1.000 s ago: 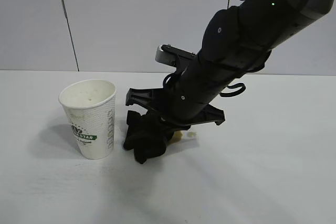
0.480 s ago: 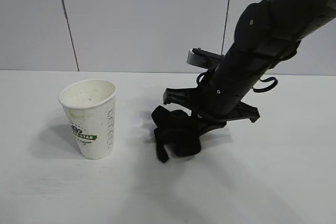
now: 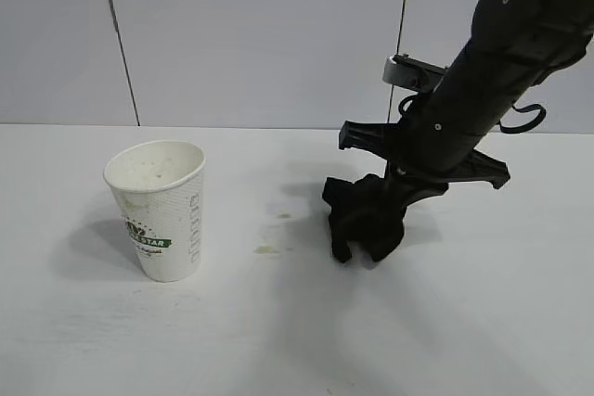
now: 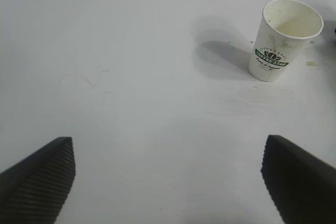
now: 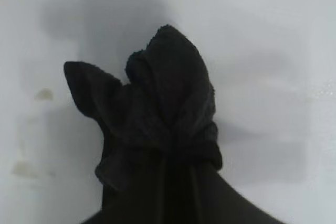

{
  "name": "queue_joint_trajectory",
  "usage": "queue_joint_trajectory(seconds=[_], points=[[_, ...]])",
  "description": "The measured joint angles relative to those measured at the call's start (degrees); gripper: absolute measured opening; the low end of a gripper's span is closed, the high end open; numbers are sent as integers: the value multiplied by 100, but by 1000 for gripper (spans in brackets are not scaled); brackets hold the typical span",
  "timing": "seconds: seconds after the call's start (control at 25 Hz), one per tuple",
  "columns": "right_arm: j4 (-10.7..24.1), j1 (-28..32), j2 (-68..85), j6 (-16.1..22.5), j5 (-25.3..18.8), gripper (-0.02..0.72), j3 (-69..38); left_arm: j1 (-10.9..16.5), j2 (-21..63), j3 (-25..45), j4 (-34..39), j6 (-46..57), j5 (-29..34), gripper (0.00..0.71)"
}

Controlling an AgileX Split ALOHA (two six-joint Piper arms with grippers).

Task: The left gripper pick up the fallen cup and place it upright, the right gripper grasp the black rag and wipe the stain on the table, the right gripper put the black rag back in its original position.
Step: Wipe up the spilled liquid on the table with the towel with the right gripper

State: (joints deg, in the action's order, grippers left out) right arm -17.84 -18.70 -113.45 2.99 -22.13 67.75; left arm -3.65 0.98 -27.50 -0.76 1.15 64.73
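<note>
Black rag (image 3: 364, 220), bunched and drooping, pinched in the right pincer (image 3: 390, 201).

Right gripper (image 3: 371, 229) angled steeply downward, clamped (left gripper (image 4: 168, 182) gapes wide, level-ish).

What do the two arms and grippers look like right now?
The right arm is bulky and black, with looping black cables and a silver-grey part near the wrist. The left gripper shows only two dark, angular fingers with finely ribbed faces.
</note>
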Motion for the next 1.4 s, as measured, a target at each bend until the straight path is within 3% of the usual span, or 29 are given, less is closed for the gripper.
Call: queue_joint_trajectory(seconds=[0.44, 0.6, 0.88, 1.12, 1.4], points=[[-701, -1177, -156, 37, 600, 29, 0, 0, 0, 0, 0, 0, 0, 694], [-797, -1424, -277, 103, 886, 29, 0, 0, 0, 0, 0, 0, 0, 694], [-809, -1538, -526, 124, 1487, 29, 0, 0, 0, 0, 0, 0, 0, 694], [-442, -1538, -607, 126, 2142, 29, 0, 0, 0, 0, 0, 0, 0, 694], [-402, -1524, -619, 22, 2902, 29, 0, 0, 0, 0, 0, 0, 0, 694]])
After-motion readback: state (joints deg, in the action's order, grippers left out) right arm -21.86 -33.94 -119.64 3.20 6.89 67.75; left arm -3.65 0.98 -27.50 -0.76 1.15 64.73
